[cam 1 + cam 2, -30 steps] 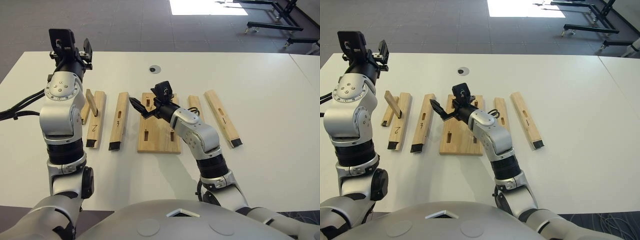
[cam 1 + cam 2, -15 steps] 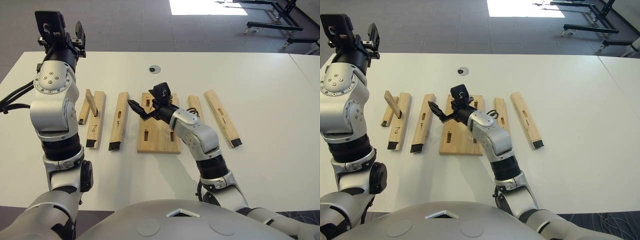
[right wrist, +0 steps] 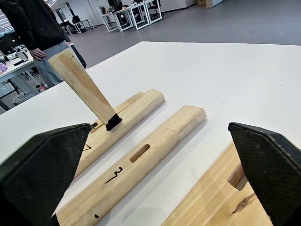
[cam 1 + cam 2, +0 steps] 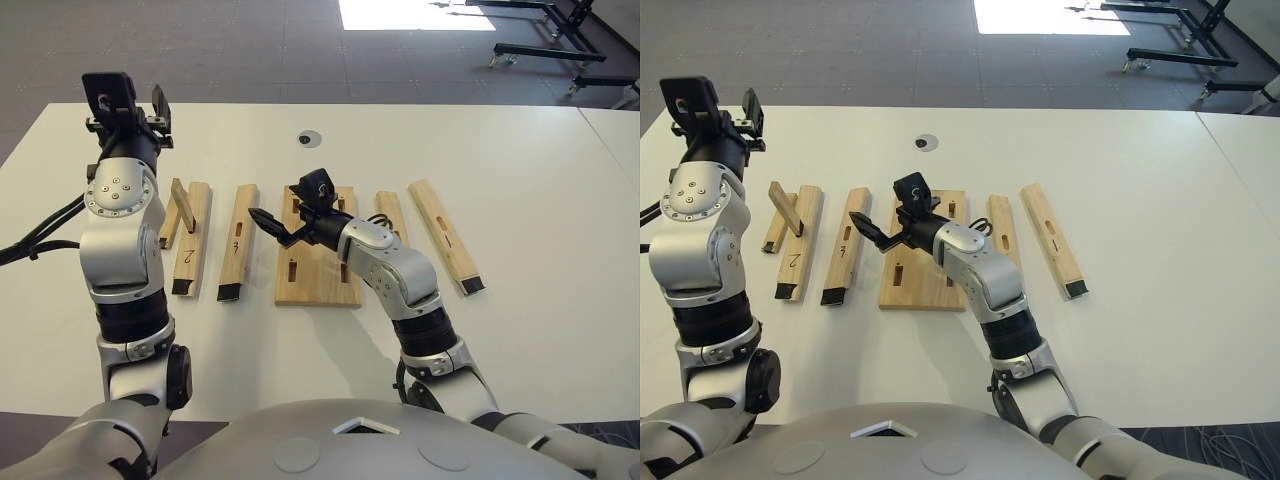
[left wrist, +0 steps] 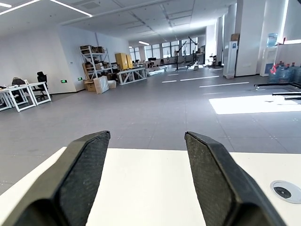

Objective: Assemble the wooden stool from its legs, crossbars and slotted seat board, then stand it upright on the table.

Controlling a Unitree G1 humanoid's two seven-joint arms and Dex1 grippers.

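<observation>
L gripper (image 4: 140, 103) is held high over the far-left part of the white table (image 4: 520, 160), well above the parts. Its two black fingers (image 5: 84, 179) stand apart w/ nothing btwn them.

The stool parts lie mostly unassembled in a row across the table's middle, long sides pointing away from the robot.

- Far left: short pale wooden crossbar (image 4: 165, 228), flat, just beside the first long leg.
- First long pale wooden leg w/ black near end (image 4: 190, 250), flat on the table.
- Short tilted wooden bar w/ black tip (image 4: 183, 204): the tip is set into the first long leg's slot and the other end is raised.
- After a gap: second long wooden leg w/ oval slot (image 4: 238, 243), flat, black end also nearest the robot.
- R gripper (image 4: 270, 225) hovers low over the strip btwn the second long leg and the seat board. Its jaws are spread wide and hold nothing. In the right wrist view both of these parts show btwn its fingers.
- Flat rectangular slotted wooden seat board (image 4: 318, 280), lying flat near the table centre. R forearm crosses over its right part.
- Just beside the board's right edge: third long slotted wooden leg (image 4: 390, 210), partly hidden by the R arm.
- Far right: fourth long wooden leg (image 4: 447, 238), flat, slightly angled, black end near, apart from the rest.

Beyond the board, farther from the robot, a small round grey grommet (image 4: 309, 139) sits in the tabletop.
</observation>
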